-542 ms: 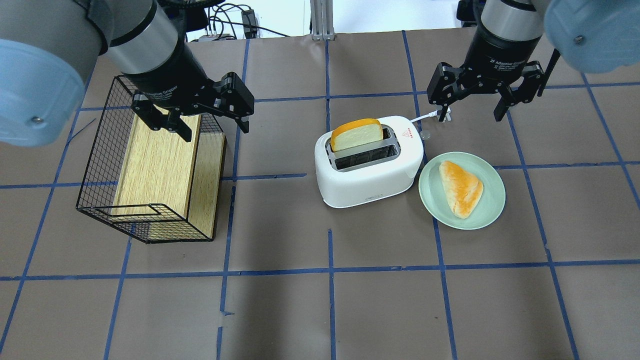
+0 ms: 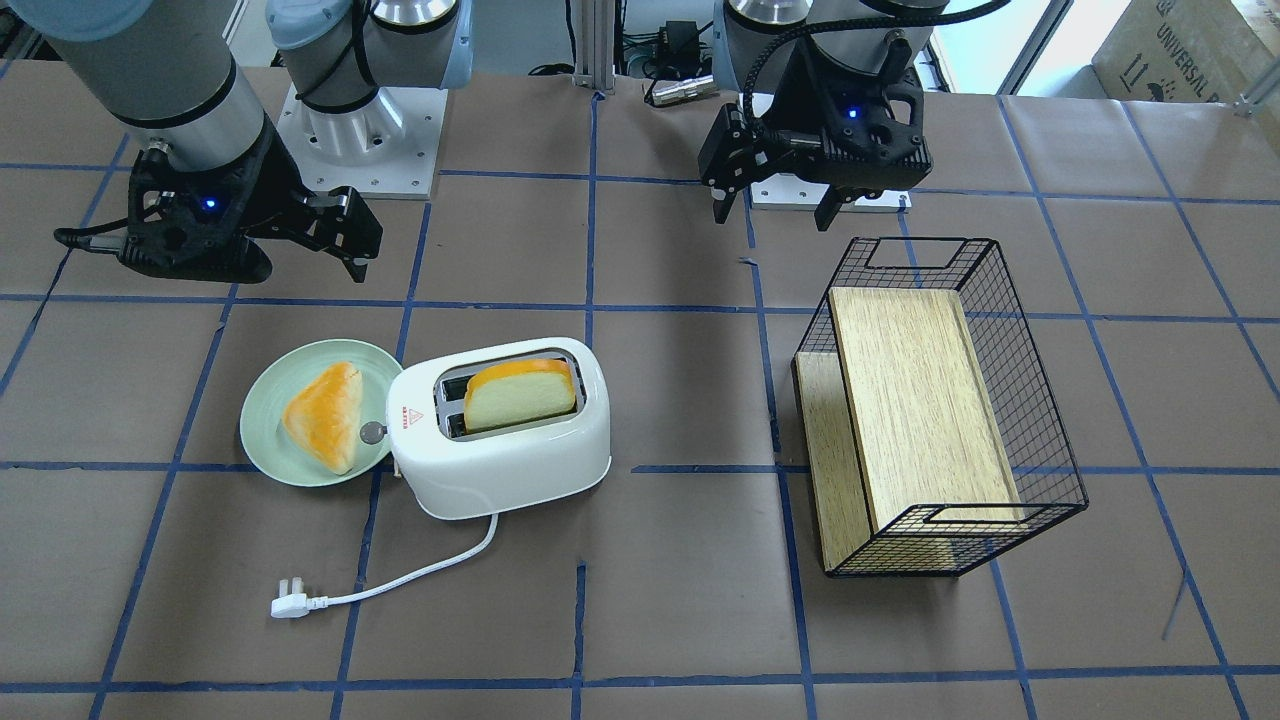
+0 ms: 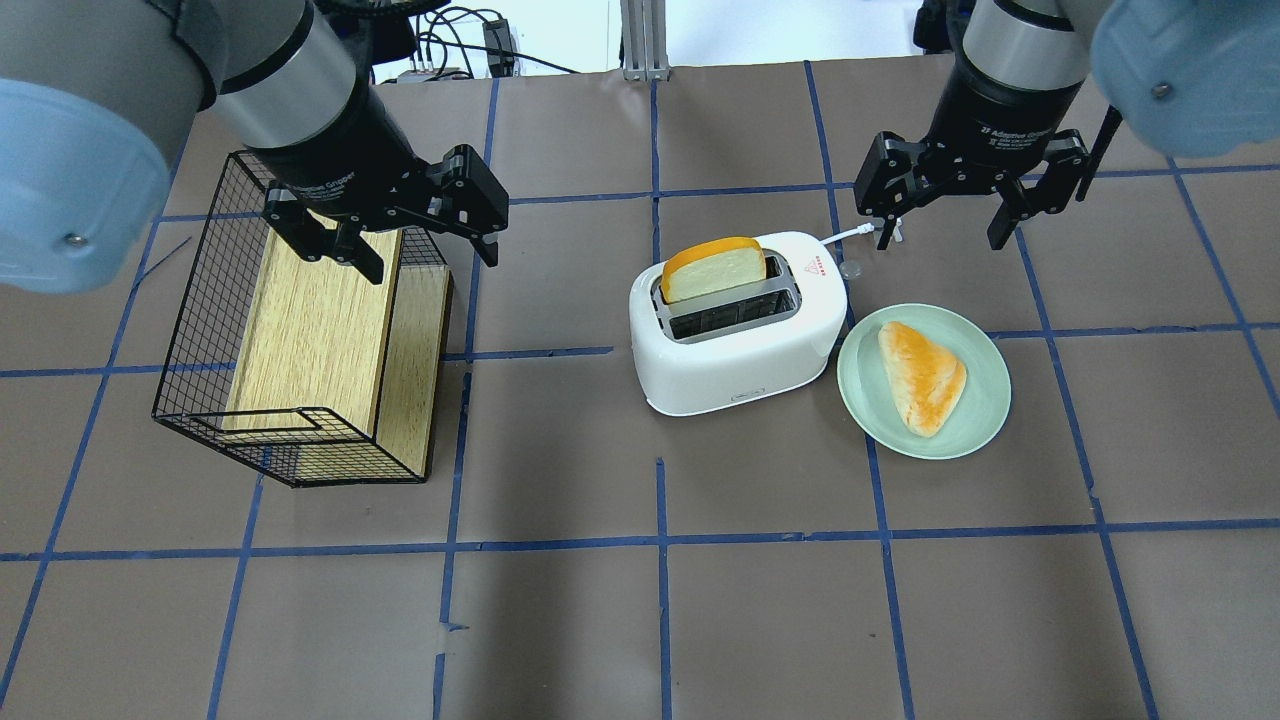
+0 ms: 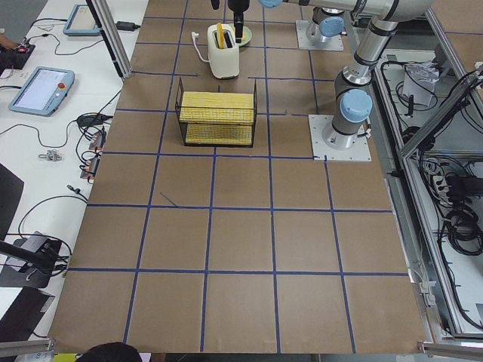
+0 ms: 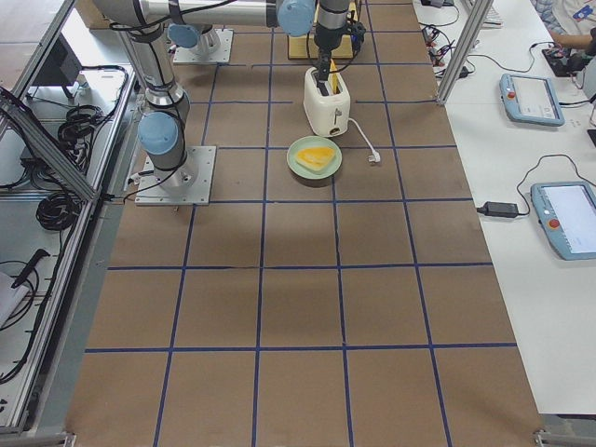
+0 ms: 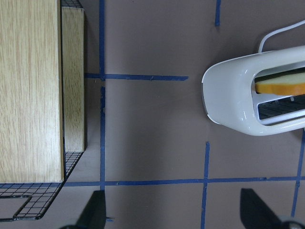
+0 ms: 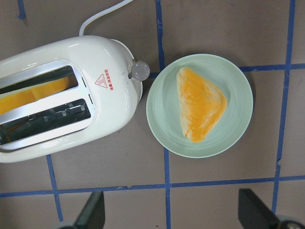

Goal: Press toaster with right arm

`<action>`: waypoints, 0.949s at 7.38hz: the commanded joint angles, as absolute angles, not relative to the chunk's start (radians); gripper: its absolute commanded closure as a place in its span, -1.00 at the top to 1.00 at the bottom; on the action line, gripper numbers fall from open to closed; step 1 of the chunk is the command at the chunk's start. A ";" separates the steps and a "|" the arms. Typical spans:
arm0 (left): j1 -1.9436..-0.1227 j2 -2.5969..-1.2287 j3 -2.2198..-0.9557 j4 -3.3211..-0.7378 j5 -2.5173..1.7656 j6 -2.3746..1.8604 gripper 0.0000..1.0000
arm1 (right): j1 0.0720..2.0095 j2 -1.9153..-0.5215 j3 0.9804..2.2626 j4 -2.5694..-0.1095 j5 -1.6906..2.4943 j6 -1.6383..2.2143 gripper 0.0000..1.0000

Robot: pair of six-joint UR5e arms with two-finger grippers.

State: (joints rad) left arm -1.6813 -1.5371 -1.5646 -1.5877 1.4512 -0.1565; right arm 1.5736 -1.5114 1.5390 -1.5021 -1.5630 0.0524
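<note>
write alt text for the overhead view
A white toaster with one bread slice upright in its far slot sits mid-table, beside a green plate holding a triangular pastry. The right gripper hangs open near the plate, and the left gripper hangs open over a wire basket holding wooden boards.

Right wrist view: toaster (image 7: pixel 66 90) cut off at frame's left edge. Left wrist view: its one end cropped at right edge; wire basket (image 6: pixel 71 164), well apart from it, cropped too. Overhead: plug (image 3: pixel 893 232) beyond toaster partly hidden by right gripper (image 3: pixel 940 240) finger.
</note>
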 commanded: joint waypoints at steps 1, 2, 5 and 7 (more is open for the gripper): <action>-1.681 -1.537 -1.565 -1.588 1.451 -0.156 1.00 | 1.572 -1.522 1.554 -1.502 -1.565 0.054 1.00; -1.681 -1.537 -1.563 -1.588 1.451 -0.156 1.00 | 1.572 -1.520 1.554 -1.514 -1.563 0.051 1.00; -1.681 -1.537 -1.565 -1.588 1.451 -0.156 1.00 | 1.572 -1.525 1.555 -1.549 -1.545 0.046 0.01; -1.681 -1.537 -1.565 -1.588 1.451 -0.156 1.00 | 1.571 -1.523 1.536 -1.595 -1.534 -0.085 -0.59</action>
State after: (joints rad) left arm -1.6812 -1.5370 -1.5646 -1.5877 1.4512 -0.1564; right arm 1.5719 -1.5235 1.5459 -1.5669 -1.5400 0.0030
